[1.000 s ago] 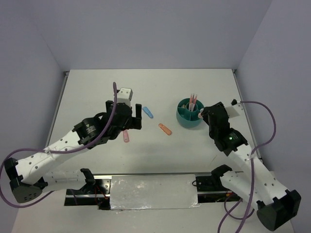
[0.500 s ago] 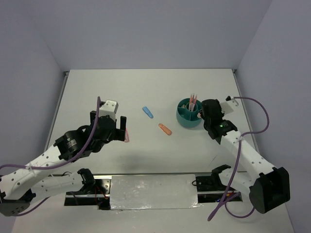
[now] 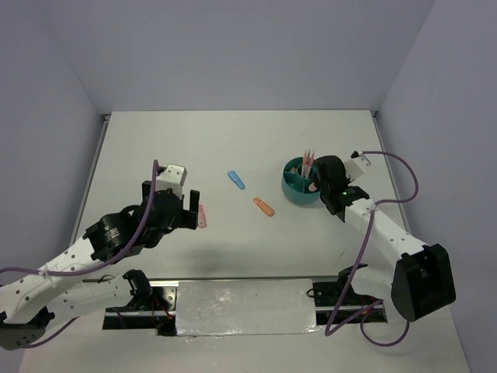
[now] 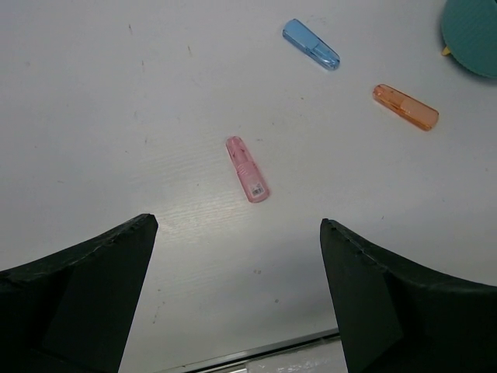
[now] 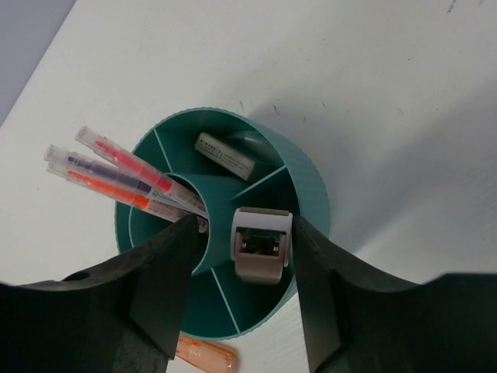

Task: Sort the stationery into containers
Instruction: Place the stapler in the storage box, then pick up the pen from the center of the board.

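Note:
The teal organiser cup stands right of centre, with orange-red and grey pens in its middle tube and a tan block in a far compartment. My right gripper hangs over the cup, its jaws apart. A white-grey block sits between them, against the right finger, with a gap on the left. My left gripper is open and empty above the table, just short of a pink piece. A blue piece and an orange piece lie further on.
In the top view the pink piece, blue piece and orange piece lie loose between my left gripper and the cup. The table's near edge shows just below the left fingers. Walls enclose the table at the back and sides.
My left gripper has drawn back left and towards me. My right gripper has moved lower at the cup.

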`<state>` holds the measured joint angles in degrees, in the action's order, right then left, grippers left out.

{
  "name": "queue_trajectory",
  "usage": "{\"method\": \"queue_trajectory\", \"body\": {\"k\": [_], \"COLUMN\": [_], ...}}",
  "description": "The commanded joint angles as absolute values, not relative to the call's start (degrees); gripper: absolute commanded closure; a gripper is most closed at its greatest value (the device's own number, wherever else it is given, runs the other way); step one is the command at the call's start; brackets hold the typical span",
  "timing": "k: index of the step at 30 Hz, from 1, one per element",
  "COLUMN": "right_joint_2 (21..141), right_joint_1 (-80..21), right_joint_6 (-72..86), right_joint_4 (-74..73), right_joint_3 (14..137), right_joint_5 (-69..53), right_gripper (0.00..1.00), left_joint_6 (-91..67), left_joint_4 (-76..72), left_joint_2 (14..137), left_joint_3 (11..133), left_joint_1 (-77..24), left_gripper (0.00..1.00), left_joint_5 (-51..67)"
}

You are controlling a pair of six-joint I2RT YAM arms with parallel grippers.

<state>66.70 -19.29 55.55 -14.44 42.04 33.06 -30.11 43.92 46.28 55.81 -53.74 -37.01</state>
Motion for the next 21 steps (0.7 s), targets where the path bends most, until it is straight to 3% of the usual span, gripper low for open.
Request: {"method": "queue_trajectory", "body": {"k": [1,2,6,10,14,19,21], "right_joint_2": [67.06,67.06,66.36,63.13,58.45,61.16,61.70], "right_joint_1": [-18.90,-18.90,-18.90,-19.33,-23.72,-35.29,-36.91], "right_joint_6": [54.93,54.84,53.79,48.20,34.65,22.35,20.75], "right_joint_4": [-10.90,-11.07,-12.39,-9.52,1.57,-13.04,-16.77], "right_joint_3": [44.47,44.56,45.79,46.41,44.38,52.37,54.05], "right_joint_5": [32.34,32.52,32.87,29.55,17.95,12.22,12.39], "right_gripper": [0.38,0.32,0.24,0.22,0.19,0.18,0.17], "left_joint_6": [-29.36,-29.44,-29.62,-34.17,-50.07,-48.62,-48.51], "left_joint_4": [41.57,41.49,41.49,43.75,45.80,36.85,34.46], "left_joint_2": [45.00,44.83,44.91,46.48,53.50,71.14,75.48], "left_joint_3": [55.55,55.55,55.37,55.81,55.73,53.97,54.67], "left_joint_1": [-53.70,-53.70,-53.70,-53.61,-52.65,-42.83,-42.28], "left_gripper": [0.01,0.01,0.01,0.01,0.01,0.03,0.03], "left_joint_5": [-37.00,-36.91,-37.18,-41.29,-41.50,-28.34,-29.87]}}
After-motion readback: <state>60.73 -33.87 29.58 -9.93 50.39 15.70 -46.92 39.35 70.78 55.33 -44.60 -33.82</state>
